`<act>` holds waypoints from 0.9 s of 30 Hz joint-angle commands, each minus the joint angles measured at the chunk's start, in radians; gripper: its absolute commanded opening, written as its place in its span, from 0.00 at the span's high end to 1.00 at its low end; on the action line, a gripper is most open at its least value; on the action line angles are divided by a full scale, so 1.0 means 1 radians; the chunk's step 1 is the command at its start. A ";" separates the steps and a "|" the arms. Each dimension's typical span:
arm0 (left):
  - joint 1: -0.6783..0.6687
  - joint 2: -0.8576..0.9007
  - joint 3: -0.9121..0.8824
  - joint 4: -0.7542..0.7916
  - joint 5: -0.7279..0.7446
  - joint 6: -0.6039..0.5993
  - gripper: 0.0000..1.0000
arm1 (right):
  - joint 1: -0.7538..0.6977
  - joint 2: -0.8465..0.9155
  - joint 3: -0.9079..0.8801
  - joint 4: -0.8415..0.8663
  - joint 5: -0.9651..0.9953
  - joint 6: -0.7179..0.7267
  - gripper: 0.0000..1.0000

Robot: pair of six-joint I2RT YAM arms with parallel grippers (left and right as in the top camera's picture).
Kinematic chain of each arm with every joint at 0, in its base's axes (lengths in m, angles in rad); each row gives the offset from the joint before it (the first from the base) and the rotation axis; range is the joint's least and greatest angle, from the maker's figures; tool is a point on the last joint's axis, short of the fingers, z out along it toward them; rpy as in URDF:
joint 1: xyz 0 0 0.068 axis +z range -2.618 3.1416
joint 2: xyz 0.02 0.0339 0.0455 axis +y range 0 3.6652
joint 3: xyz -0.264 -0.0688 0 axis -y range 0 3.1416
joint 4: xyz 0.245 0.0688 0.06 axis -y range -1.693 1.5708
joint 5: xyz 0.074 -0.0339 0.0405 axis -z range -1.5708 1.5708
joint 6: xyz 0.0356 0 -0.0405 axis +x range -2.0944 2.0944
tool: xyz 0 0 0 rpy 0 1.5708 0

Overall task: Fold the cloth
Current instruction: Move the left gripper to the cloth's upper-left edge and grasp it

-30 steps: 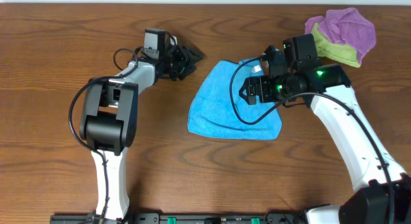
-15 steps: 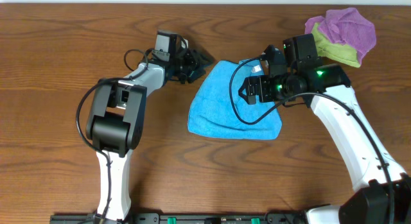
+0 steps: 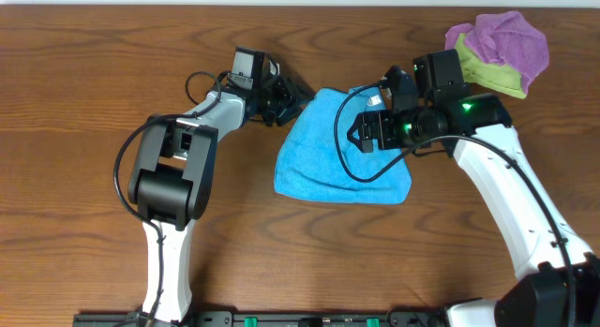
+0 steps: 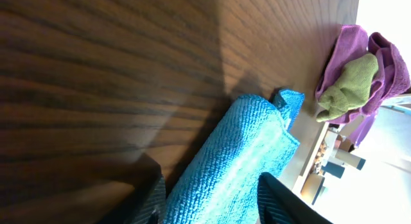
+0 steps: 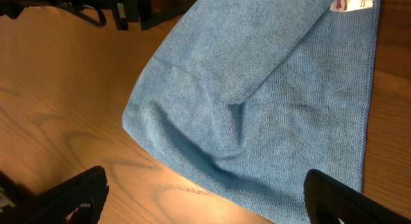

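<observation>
A blue cloth (image 3: 328,149) lies partly folded and rumpled on the wooden table (image 3: 94,224). My left gripper (image 3: 292,95) is open at the cloth's upper left corner; in the left wrist view the blue cloth (image 4: 237,153) runs between its two fingers (image 4: 212,201). My right gripper (image 3: 361,138) is open and hovers above the cloth's right half. In the right wrist view the cloth (image 5: 270,102) covers the middle of the frame, with a white label (image 5: 353,0) at its top edge and my open fingers (image 5: 205,198) over its near edge.
A pile of purple and green cloths (image 3: 499,48) sits at the table's back right corner, also in the left wrist view (image 4: 359,76). The left arm (image 5: 122,6) shows at the top of the right wrist view.
My left gripper has moved right across the table until its open fingers reach the cloth's upper left corner. The right arm and the cloth have not moved.
</observation>
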 commanded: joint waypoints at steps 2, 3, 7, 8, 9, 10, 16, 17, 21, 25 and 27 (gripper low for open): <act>-0.021 0.013 0.008 -0.028 -0.042 0.042 0.54 | 0.009 -0.015 -0.001 0.004 -0.014 -0.003 0.03; -0.028 0.013 0.008 -0.035 -0.043 0.052 0.54 | 0.009 -0.015 -0.001 0.005 -0.014 -0.003 0.03; -0.054 0.013 0.008 -0.068 -0.049 0.095 0.55 | 0.009 -0.015 -0.001 0.010 -0.014 -0.003 0.03; -0.060 0.013 0.008 -0.080 -0.053 0.107 0.55 | 0.009 -0.015 -0.001 0.010 -0.014 -0.003 0.03; -0.066 0.013 0.008 -0.094 -0.058 0.121 0.55 | 0.009 -0.015 -0.001 0.010 -0.014 -0.003 0.03; -0.070 0.013 0.008 -0.111 -0.071 0.129 0.55 | 0.009 -0.015 -0.001 0.010 -0.015 -0.003 0.03; -0.074 0.013 0.008 -0.147 -0.113 0.154 0.77 | 0.009 -0.015 -0.001 0.010 -0.033 -0.003 0.03; -0.072 0.013 0.008 -0.147 -0.122 0.154 0.82 | 0.009 -0.015 -0.001 0.009 -0.034 -0.003 0.04; -0.060 0.013 0.008 -0.145 -0.161 0.155 0.94 | 0.009 -0.015 -0.001 -0.008 -0.032 -0.004 0.03; -0.029 0.013 0.008 -0.111 -0.156 0.161 0.94 | 0.010 -0.014 -0.002 -0.034 -0.023 -0.022 0.04; -0.013 0.013 0.008 -0.102 -0.153 0.161 0.94 | 0.011 -0.014 -0.005 -0.037 0.007 -0.025 0.04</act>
